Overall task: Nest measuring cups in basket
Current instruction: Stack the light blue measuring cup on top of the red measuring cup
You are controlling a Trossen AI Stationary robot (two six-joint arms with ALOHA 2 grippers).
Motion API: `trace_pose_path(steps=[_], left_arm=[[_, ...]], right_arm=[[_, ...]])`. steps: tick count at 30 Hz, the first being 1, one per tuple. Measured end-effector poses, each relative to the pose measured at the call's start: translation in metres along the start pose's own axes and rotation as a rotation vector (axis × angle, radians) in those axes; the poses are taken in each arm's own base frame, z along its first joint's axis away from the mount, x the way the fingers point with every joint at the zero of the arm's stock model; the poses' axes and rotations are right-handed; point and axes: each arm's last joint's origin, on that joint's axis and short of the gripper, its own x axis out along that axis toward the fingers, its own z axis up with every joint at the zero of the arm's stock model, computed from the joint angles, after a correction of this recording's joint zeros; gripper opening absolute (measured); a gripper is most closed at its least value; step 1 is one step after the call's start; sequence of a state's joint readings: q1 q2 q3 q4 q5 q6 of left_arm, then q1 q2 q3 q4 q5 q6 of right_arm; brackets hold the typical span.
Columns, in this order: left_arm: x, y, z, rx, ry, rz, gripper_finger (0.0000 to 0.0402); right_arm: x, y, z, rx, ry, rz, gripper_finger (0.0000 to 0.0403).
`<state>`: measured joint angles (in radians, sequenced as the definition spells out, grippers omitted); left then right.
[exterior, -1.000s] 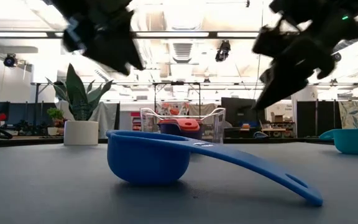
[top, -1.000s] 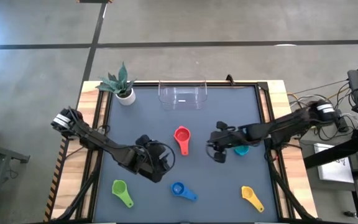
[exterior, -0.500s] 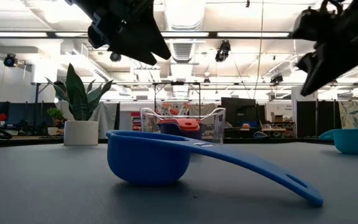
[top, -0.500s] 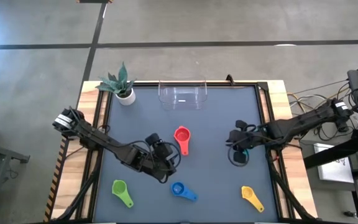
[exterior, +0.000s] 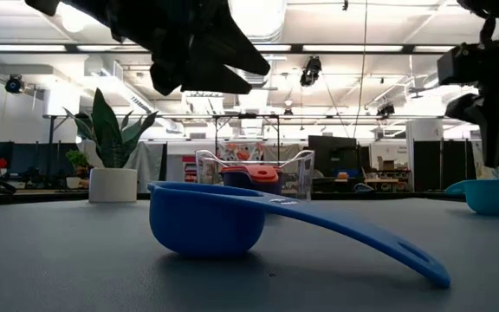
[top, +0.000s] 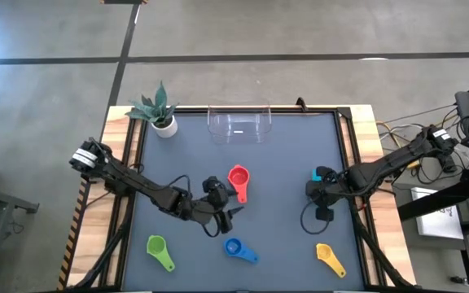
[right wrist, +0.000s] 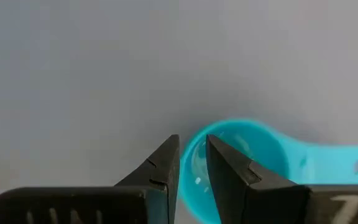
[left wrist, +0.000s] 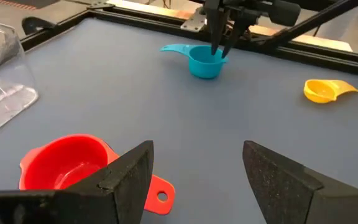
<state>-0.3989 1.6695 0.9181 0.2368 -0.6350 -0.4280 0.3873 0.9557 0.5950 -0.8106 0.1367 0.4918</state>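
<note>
Grey matting covers the table point(top: 186, 155). From above, the clear basket point(top: 239, 124) sits at the middle of the far edge, with a potted plant point(top: 159, 109) in the far left corner. The red cup point(top: 238, 178) lies near the centre, the teal cup point(top: 322, 175) toward the right edge, and the green cup point(top: 158, 250), blue cup point(top: 236, 247) and yellow cup point(top: 329, 255) line the near edge from left to right. The left gripper point(top: 222, 205) hangs just beside the red cup, on its near side; the right gripper point(top: 322, 189) is over the teal cup.

At table height, the blue cup fills the foreground, the basket stands behind it with the red cup between them, though only partly seen.

From the left wrist, the left fingers point(left wrist: 126, 177) stand wide apart, holding nothing, with the red cup just beside one of them. Farther off, the right gripper dips at the teal cup's rim.

From the right wrist, the right fingers point(right wrist: 160, 169) are nearly together, a narrow gap between them, straddling the teal cup's rim; whether they pinch it is hard to say.
</note>
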Motion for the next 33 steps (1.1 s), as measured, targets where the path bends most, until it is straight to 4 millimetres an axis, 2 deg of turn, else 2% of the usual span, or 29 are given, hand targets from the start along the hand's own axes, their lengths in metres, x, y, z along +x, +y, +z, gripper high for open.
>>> trace_pose_path(steps=[11, 16, 21, 28, 33], left_arm=[[0.003, 0.003, 0.001, 0.02, 0.011, -0.021, 0.0231], [0.003, 0.003, 0.001, 0.023, 0.016, -0.027, 0.0231], [0.003, 0.003, 0.001, 0.023, 0.017, -0.026, 0.0231], [0.003, 0.003, 0.001, 0.024, 0.018, -0.025, 0.0231], [0.003, 0.003, 0.001, 0.035, 0.021, -0.024, 0.0231]], right_arm=[[0.013, 0.005, 0.0, 0.063, 0.078, -0.028, 0.0154], [0.022, 0.006, 0.001, 0.063, 0.111, -0.079, 0.0169], [0.033, 0.007, 0.001, 0.056, 0.156, -0.123, 0.0136], [0.036, 0.01, 0.005, 0.041, 0.163, -0.133, 0.0028], [0.024, 0.014, 0.014, -0.019, 0.105, -0.103, 0.0024]])
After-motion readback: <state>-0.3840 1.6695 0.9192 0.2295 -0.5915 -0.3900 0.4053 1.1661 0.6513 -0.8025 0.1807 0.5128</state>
